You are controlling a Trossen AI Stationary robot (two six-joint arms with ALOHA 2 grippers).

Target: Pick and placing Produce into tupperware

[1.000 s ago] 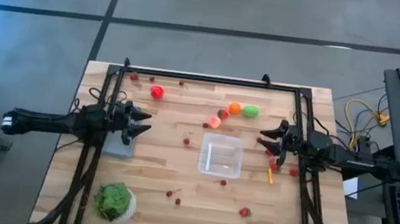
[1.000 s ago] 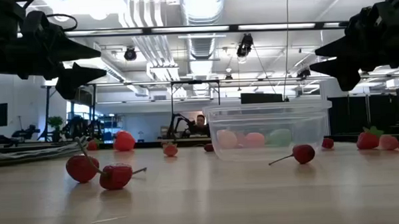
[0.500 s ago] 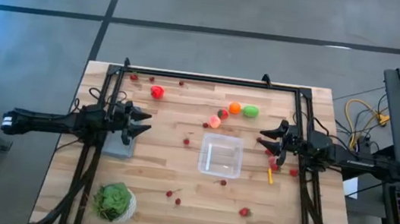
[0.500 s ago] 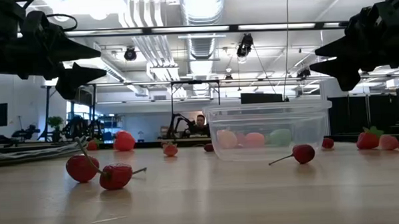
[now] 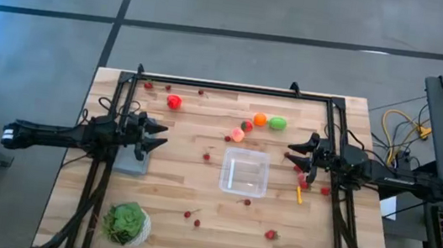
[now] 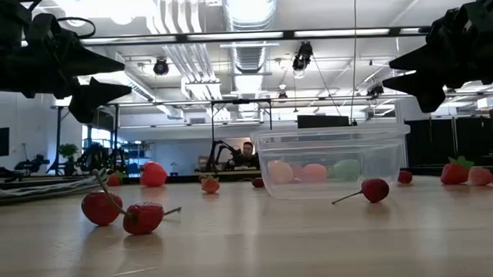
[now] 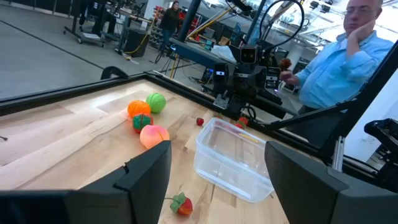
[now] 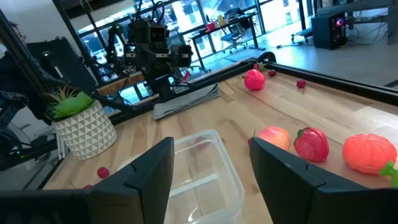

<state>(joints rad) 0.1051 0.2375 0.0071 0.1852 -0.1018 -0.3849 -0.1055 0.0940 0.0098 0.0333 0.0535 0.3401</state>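
Both tools, left tool [image 5: 155,136] and right tool [image 5: 292,152], hover released; round Produce [image 5: 277,123] may roll, missing the tupperware [image 5: 245,172].

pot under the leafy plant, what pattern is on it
White with a raised triangle pattern; the pot shows best in the right wrist view.

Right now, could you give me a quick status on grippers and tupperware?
Left gripper and right gripper open, empty, hovering either side. Tupperware empty, centre table. Produce scattered; nothing blocking.
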